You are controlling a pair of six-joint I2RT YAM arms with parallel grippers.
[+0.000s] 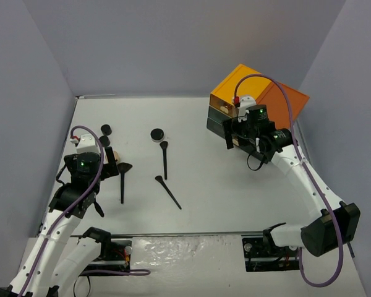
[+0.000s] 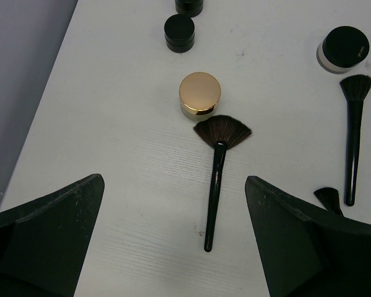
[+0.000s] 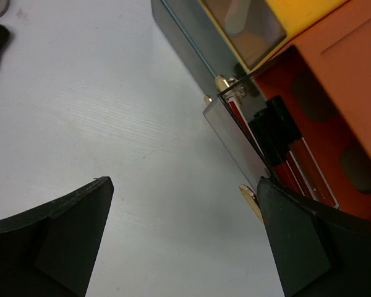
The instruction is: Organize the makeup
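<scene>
The makeup lies on the left half of the white table (image 1: 210,185). A black fan brush (image 2: 215,185) lies with its handle end between my left gripper's (image 2: 173,179) open fingers, well below them. Beyond its bristles sits the tan compact (image 2: 200,94), then round black jars (image 2: 179,32). Two more brushes (image 1: 164,159) (image 1: 167,192) and another jar (image 1: 157,134) lie toward the middle. My right gripper (image 3: 184,185) hangs open and holds nothing. Its right finger (image 3: 297,235) is next to a gold knob (image 3: 250,201) on a pulled-out clear drawer. Red sticks (image 3: 297,176) lie inside that drawer.
The orange-topped dark drawer box (image 1: 253,93) stands at the back right, against the right wall, with one drawer (image 3: 232,133) pulled out toward the right gripper (image 1: 235,137). The table's left edge and the grey wall (image 2: 18,74) run close beside the left gripper (image 1: 91,209).
</scene>
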